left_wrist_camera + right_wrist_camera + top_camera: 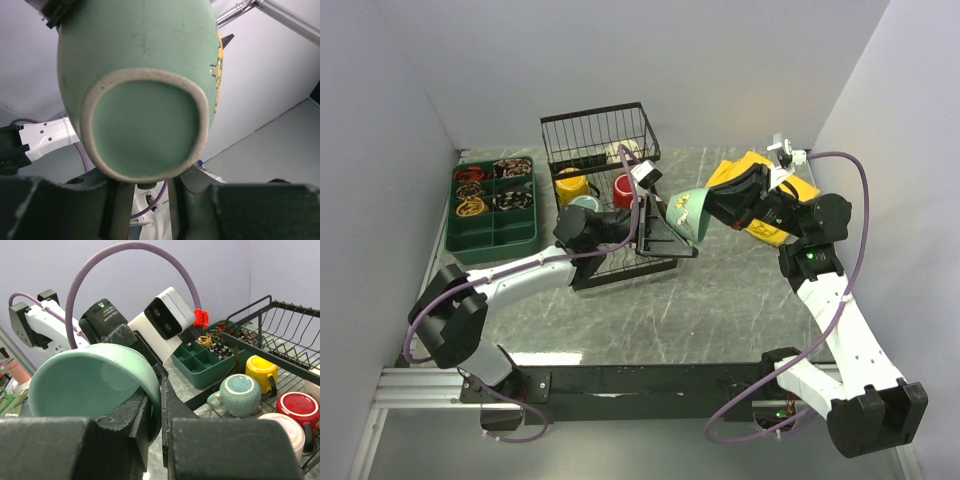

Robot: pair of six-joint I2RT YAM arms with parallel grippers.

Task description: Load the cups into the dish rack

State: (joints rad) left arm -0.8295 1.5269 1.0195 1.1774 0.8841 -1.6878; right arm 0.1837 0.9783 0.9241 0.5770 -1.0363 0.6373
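Far to the left of the left gripper [663,232], a dark green compartment tray [492,250] lies on the worktop [720,300]. The dish rack [600,135] stands just behind this gripper and partly under it. The overhead view shows a yellow cup [570,185], a small teal cup [585,203] and a red cup [623,188] inside the rack. The large teal cup [688,208] is in the air just to the right of the left gripper. It is between the two grippers, near the right edge of the rack.

Only the left wrist view shows the underside of this cup. Its pale unglazed foot ring and teal bottom are very close in front of the jaws. The jaws stand partly apart, and a purple cable [156,197] is seen through the gap. I cannot tell if they touch the cup.

The right gripper [159,390] is closed on the rim of the large teal cup, with one finger inside the bowl and one outside. Only the right wrist view shows this pinch clearly. In that view the cup is tipped on its side, and the left gripper is against its far wall. To the right of the right gripper, the same view shows a pale pink cup [285,427] in the rack, next to the red one. I cannot make out this cup in the overhead view.
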